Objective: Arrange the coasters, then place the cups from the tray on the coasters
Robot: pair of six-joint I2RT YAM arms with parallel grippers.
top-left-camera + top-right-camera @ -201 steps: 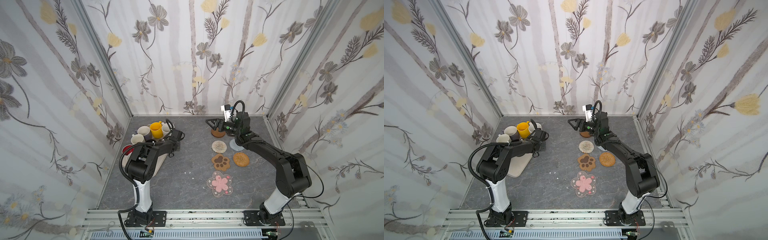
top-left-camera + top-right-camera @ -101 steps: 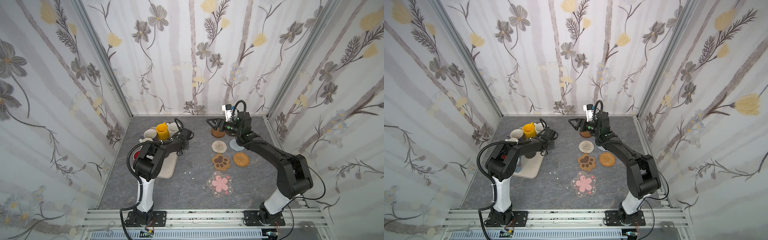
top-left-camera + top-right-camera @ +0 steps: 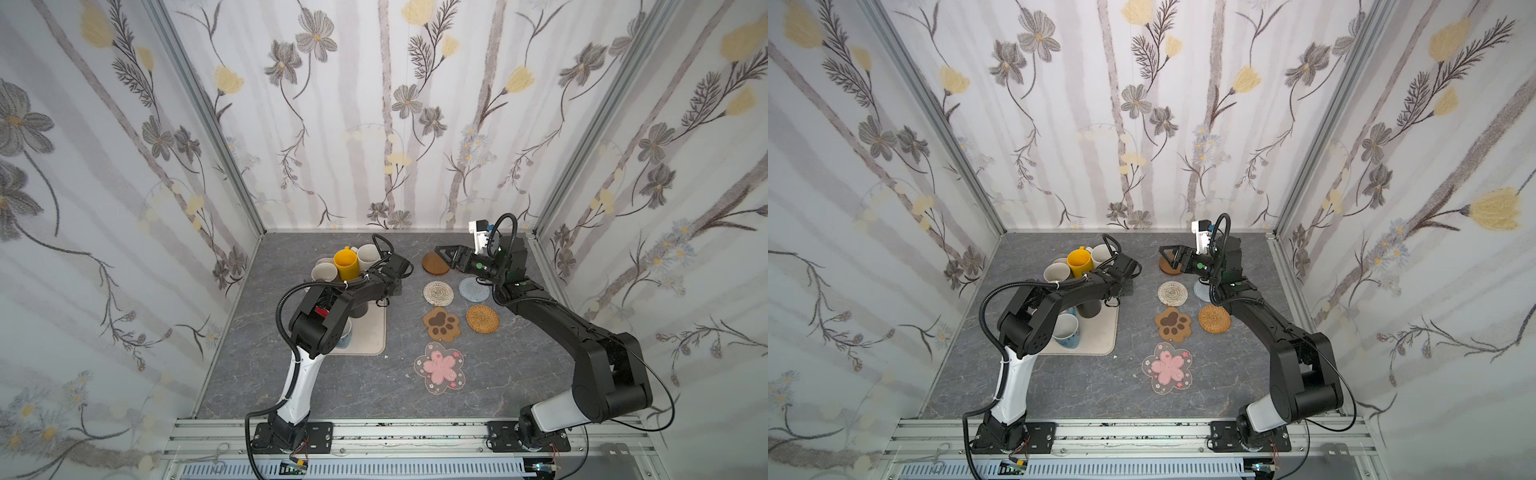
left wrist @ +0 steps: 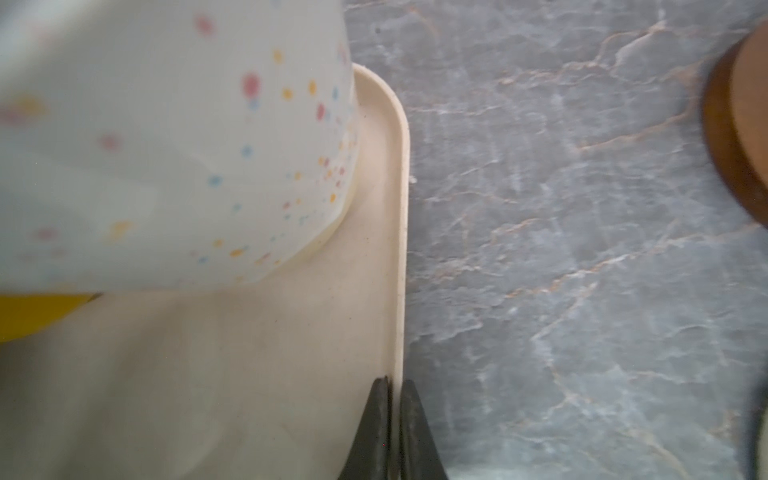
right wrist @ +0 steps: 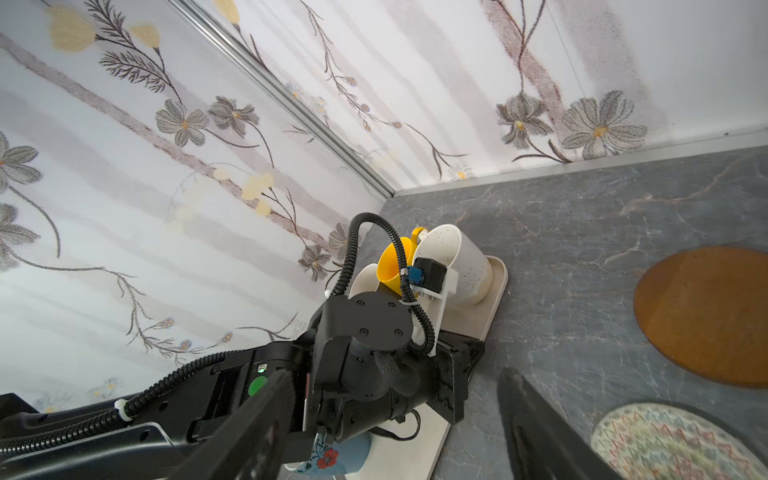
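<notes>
The tray (image 3: 371, 332) now sits out toward the middle of the table. A second ago it was back by the left wall, so I have dragged it, load and all, closer to the coasters. The cups came along upright. The yellow cup (image 3: 346, 264) and two off-white ones are at the far end. A dark cup (image 3: 1089, 308) and the blue cup (image 3: 1066, 330) are nearer me, partly under my left arm. None has left the tray yet.

The left claw (image 4: 394, 381) did the pulling. Over that second it has pinched together on the rim (image 4: 401, 249), one finger inside the lip and one outside, on the long edge facing the coasters. The speckled cup (image 4: 187, 145) stands just beside that edge, clear of the fingers.

Across a strip of bare table the coasters have not shifted. The wooden disc (image 3: 436, 263), woven round (image 3: 438, 293), paw (image 3: 441, 323) and flower (image 3: 440, 368) lie in one column. The grey round (image 3: 474, 289) and rattan round (image 3: 482, 318) lie beside them. I count six and cannot find a seventh. It may lie under the wooden disc, but I cannot tell.

The right claw (image 3: 444, 257) hangs by the wooden disc with its fingers apart, holding nothing, much where it was.

I judge the drag has shortened every carry to come. Next I should let go of the rim and start lifting cups across.
</notes>
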